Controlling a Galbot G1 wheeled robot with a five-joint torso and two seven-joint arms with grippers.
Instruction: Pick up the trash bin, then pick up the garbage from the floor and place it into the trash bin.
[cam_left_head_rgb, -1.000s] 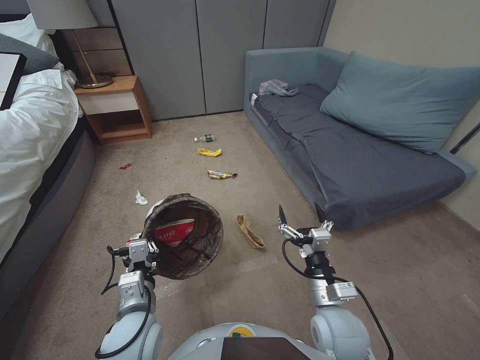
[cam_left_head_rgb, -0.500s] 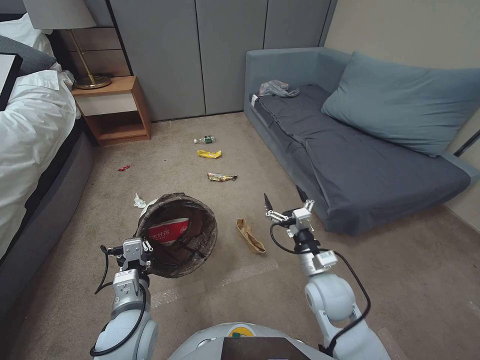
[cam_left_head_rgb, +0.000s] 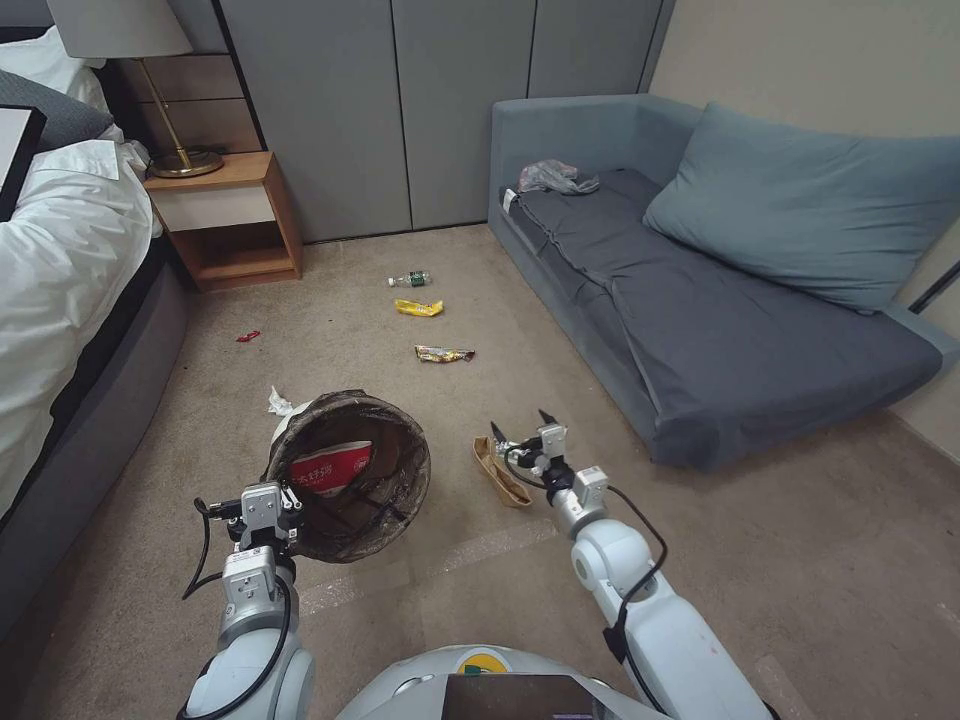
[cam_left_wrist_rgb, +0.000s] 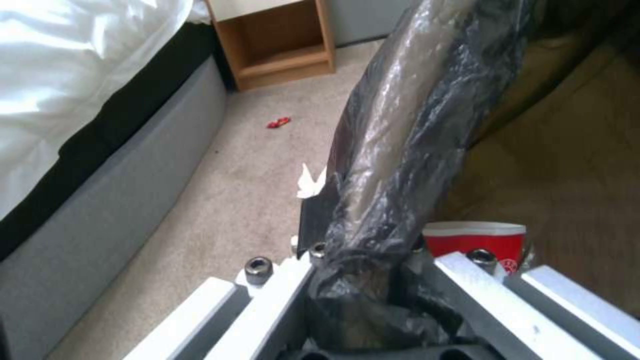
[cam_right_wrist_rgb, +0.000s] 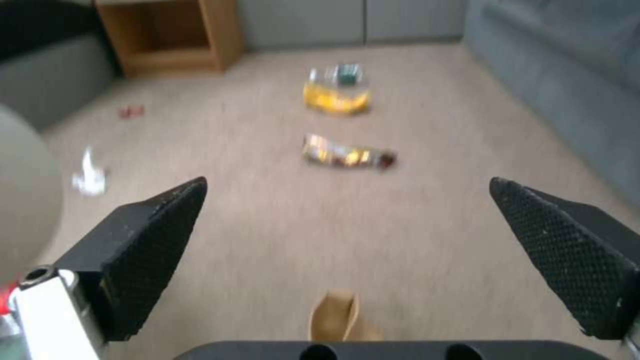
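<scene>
**Bin in hand, first floor piece lined up**

My left gripper (cam_left_head_rgb: 262, 503) is clamped on the near rim of the trash bin (cam_left_head_rgb: 350, 475), pinching the dark bag folded over the edge; the left wrist view shows that bag (cam_left_wrist_rgb: 393, 150) bunched between my fingers. The bin hangs off the carpet, tipped so its mouth faces me, and a red-and-white paper cup (cam_left_head_rgb: 325, 466) already lies inside. So I judge the first part, picking up the bin, as done.

My right gripper (cam_left_head_rgb: 520, 428) is still well above the carpet with its fingers spread wide and nothing between them. It is coming down toward the tan folded paper (cam_left_head_rgb: 497, 468), which lies just beside the bin, to my right. In the right wrist view that paper (cam_right_wrist_rgb: 339, 316) sits between my two black pads.

Everything else of the garbage is untouched on the floor: the dark snack wrapper (cam_left_head_rgb: 443, 353), the yellow wrapper (cam_left_head_rgb: 418, 307) and the small bottle (cam_left_head_rgb: 409, 279) farther ahead, the red scrap (cam_left_head_rgb: 247, 336) near the bed, and the white tissue (cam_left_head_rgb: 279, 403) just behind the bin's far rim. By my reckoning most of the collecting remains.
</scene>
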